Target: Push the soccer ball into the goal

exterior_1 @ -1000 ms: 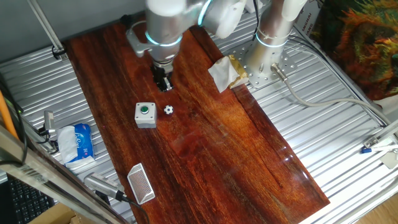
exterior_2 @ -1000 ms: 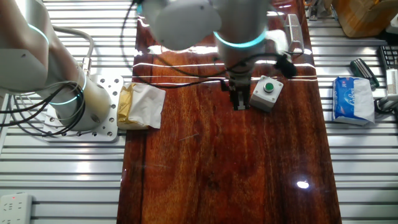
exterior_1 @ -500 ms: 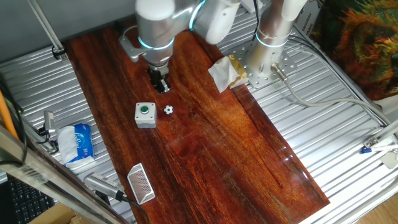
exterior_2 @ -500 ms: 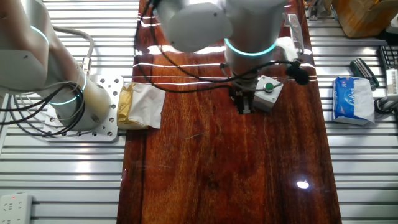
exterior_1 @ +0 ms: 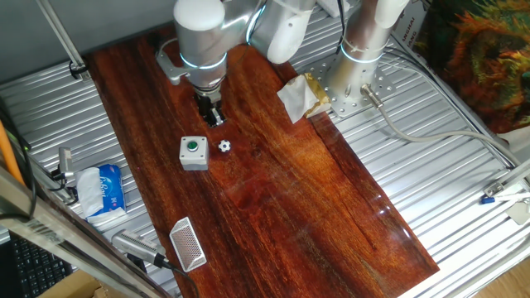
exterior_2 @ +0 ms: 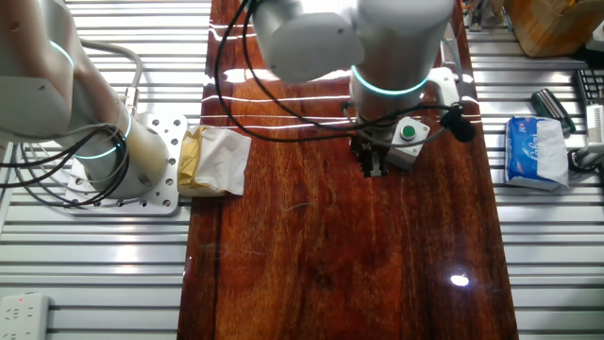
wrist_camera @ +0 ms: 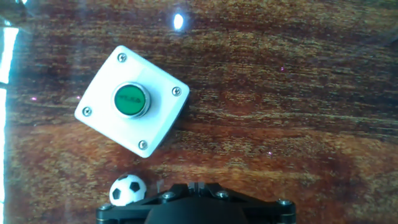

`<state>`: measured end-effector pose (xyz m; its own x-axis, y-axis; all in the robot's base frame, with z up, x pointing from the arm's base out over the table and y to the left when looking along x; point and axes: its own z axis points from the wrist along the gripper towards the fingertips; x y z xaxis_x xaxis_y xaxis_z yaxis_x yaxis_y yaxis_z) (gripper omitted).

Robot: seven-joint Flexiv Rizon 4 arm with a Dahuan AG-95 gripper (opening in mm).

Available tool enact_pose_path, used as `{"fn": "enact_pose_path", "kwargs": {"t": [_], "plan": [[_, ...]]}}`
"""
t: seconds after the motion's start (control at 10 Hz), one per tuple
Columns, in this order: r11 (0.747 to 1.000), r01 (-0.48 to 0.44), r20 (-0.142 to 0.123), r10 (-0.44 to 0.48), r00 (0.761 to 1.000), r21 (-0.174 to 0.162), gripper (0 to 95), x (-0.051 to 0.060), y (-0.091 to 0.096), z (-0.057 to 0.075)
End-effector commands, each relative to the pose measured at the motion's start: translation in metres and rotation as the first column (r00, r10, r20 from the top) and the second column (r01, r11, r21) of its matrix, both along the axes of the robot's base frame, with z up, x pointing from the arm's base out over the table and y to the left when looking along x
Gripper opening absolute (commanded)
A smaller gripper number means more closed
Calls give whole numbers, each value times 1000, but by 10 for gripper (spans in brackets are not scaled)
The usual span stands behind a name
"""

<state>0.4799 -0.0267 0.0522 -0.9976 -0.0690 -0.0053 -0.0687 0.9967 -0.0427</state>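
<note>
Glossy wooden tabletop (exterior_1: 315, 199) carries a grey button box (exterior_1: 193, 152); the soccer ball (exterior_1: 224, 146) sits just beside it, the goal (exterior_1: 188, 244) well apart.

In the hand view only the gripper's (wrist_camera: 196, 202) black body shows at the bottom edge, which cuts it off, so its fingers and how far they stand apart cannot be told. In the other fixed view the ball is hidden behind the arm, the button box (exterior_2: 408, 142) is partly covered by the wrist, and the goal (exterior_2: 447, 45) at the top edge is partly hidden behind the arm. In one fixed view the ball (exterior_1: 224, 146) is small but its patches can be made out, and the gripper's (exterior_1: 215, 117) dark fingertips blur together.
</note>
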Motion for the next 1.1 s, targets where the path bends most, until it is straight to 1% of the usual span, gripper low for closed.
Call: {"fn": "enact_pose_path", "kwargs": {"t": [0.1,0.4,0.5,0.6,0.7,0.9,1.0,1.1], "plan": [[1000,-10,-32,9,999,-7,0,2,0,-1],[1000,-23,-41,23,999,-6,0,2,0,-1],[999,-37,-52,37,998,-5,0,2,0,-1],[999,-40,-54,40,998,-5,0,2,0,-1],[998,-64,-70,64,995,-2,0,2,0,-1],[998,-56,-79,56,995,2,0,2,0,-1],[998,-59,-109,60,992,5,0,2,0,-1],[997,-78,-117,78,990,6,0,2,0,-1]]}}
